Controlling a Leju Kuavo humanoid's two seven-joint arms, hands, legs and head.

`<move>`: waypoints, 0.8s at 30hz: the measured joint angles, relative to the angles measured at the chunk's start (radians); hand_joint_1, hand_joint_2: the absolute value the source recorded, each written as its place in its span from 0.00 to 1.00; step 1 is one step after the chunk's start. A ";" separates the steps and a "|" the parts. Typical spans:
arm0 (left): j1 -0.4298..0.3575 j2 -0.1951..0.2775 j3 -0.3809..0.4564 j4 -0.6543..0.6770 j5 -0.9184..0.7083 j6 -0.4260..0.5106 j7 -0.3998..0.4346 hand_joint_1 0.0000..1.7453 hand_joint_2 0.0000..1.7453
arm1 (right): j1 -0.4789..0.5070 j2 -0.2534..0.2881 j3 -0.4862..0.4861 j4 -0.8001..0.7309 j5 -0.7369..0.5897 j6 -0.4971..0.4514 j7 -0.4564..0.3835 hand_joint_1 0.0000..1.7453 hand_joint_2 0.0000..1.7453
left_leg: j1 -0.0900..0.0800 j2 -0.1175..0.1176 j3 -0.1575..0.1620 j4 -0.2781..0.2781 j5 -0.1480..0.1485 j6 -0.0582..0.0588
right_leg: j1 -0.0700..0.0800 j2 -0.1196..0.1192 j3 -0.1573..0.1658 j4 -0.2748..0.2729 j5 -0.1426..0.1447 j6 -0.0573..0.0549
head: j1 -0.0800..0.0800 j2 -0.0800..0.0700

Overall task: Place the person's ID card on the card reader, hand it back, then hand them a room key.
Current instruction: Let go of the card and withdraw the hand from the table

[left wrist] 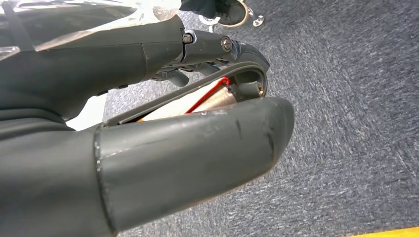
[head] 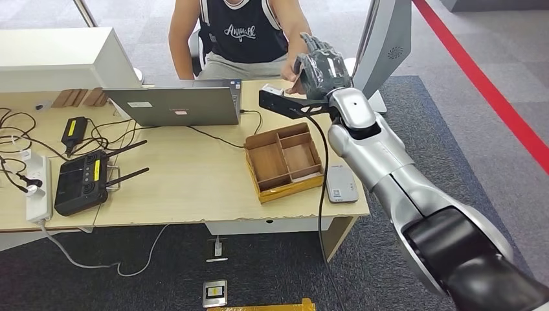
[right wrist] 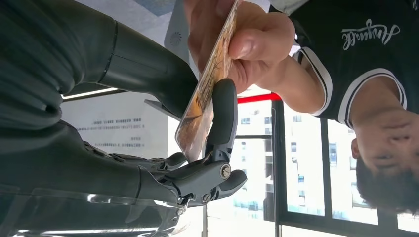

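My right hand (head: 322,68) is raised over the table's far edge, in front of the seated person (head: 243,32). In the right wrist view an orange-brown patterned card (right wrist: 205,98) stands edge-on between my thumb and one finger (right wrist: 223,118), which presses against its face. The person's hand (right wrist: 237,44) grips the other end of the same card. The grey card reader (head: 341,183) lies flat near the table's right front corner, with nothing on it. My left hand (left wrist: 188,148) hangs over grey carpet and holds nothing.
A wooden box with compartments (head: 285,162) sits beside the reader. A laptop (head: 175,105) stands at the back, and a black remote controller and power strip (head: 39,188) with cables lie at the left. A white stand (head: 388,39) rises right of my hand.
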 joint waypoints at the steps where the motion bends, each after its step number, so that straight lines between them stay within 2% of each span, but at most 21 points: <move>1: 0.001 0.001 -0.001 0.000 0.003 0.000 0.000 0.00 0.00 | -0.006 0.008 0.002 0.021 -0.001 -0.001 -0.001 1.00 1.00 | 0.000 0.000 0.000 0.000 0.000 0.000 | 0.000 0.000 0.000 0.000 0.000 0.000 | 0.000 0.000; 3: 0.002 0.003 -0.001 0.000 0.008 0.000 0.000 0.00 0.00 | -0.014 0.022 0.006 0.057 -0.003 -0.001 -0.004 1.00 1.00 | 0.000 0.000 0.000 0.000 0.000 0.000 | 0.000 0.000 0.000 0.000 0.000 0.000 | 0.000 0.000; 4: 0.004 0.004 -0.001 0.000 0.010 0.000 0.000 0.00 0.00 | -0.017 0.028 0.008 0.073 -0.003 -0.001 -0.006 0.97 1.00 | 0.000 0.000 0.000 0.000 0.000 0.000 | 0.000 0.000 0.000 0.000 0.000 0.000 | 0.000 0.000; 7: 0.007 0.006 -0.001 0.000 0.015 0.000 -0.001 0.00 0.00 | -0.019 0.046 0.014 0.115 -0.004 -0.001 -0.011 0.22 1.00 | 0.000 0.000 0.000 0.000 0.000 0.000 | 0.000 0.000 0.000 0.000 0.000 0.000 | 0.000 0.000; 8: 0.008 0.006 -0.001 0.000 0.016 0.000 -0.002 0.00 0.00 | -0.020 0.052 0.015 0.127 -0.004 -0.001 -0.011 0.00 1.00 | 0.000 0.000 0.000 0.000 0.000 0.000 | 0.000 0.000 0.000 0.000 0.000 0.000 | 0.000 0.000; 9: 0.009 0.007 -0.001 0.000 0.017 0.000 -0.004 0.00 0.00 | -0.020 0.057 0.017 0.138 -0.004 -0.003 -0.011 0.00 1.00 | 0.000 0.000 0.000 0.000 0.000 0.000 | 0.000 0.000 0.000 0.000 0.000 0.000 | 0.000 0.000; 13: 0.012 0.009 -0.001 0.000 0.016 0.001 -0.012 0.00 0.00 | -0.020 0.071 0.025 0.172 -0.004 -0.022 -0.004 0.00 0.00 | 0.000 0.000 0.000 0.000 0.000 0.000 | 0.000 0.000 0.000 0.000 0.000 0.000 | 0.000 0.000; 24: 0.013 0.010 -0.001 0.000 0.000 0.003 -0.013 0.00 0.00 | -0.029 0.082 0.039 0.218 -0.010 -0.043 0.003 0.00 0.00 | 0.000 0.000 0.000 0.000 0.000 0.000 | 0.000 0.000 0.000 0.000 0.000 0.000 | 0.000 0.000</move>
